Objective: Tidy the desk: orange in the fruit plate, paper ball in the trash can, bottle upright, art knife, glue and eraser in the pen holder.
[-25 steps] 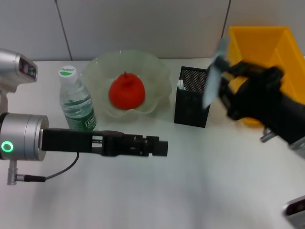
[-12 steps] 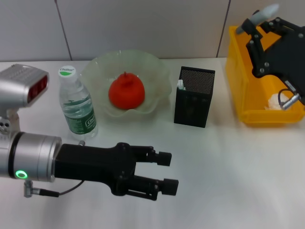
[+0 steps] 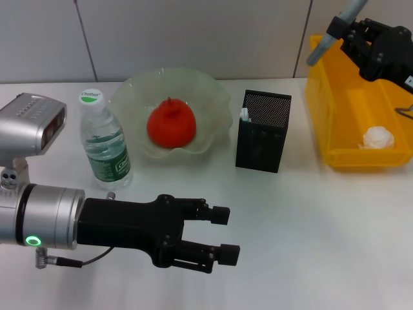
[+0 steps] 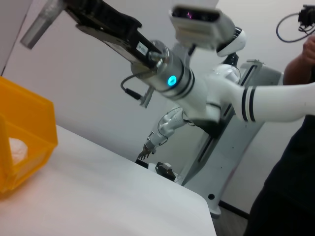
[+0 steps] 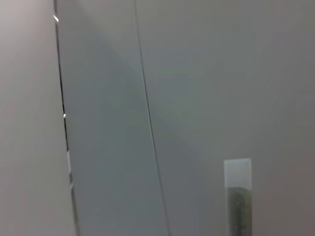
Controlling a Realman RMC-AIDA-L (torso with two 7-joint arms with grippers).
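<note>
Head view: paper ball [image 3: 378,137] lies below right hand [image 3: 335,39].

A robotics lab; a white table [image 3: 322,226] against grey wall panels [image 3: 193,32]; a second white robot on a stand [image 4: 216,98] nearby.
</note>
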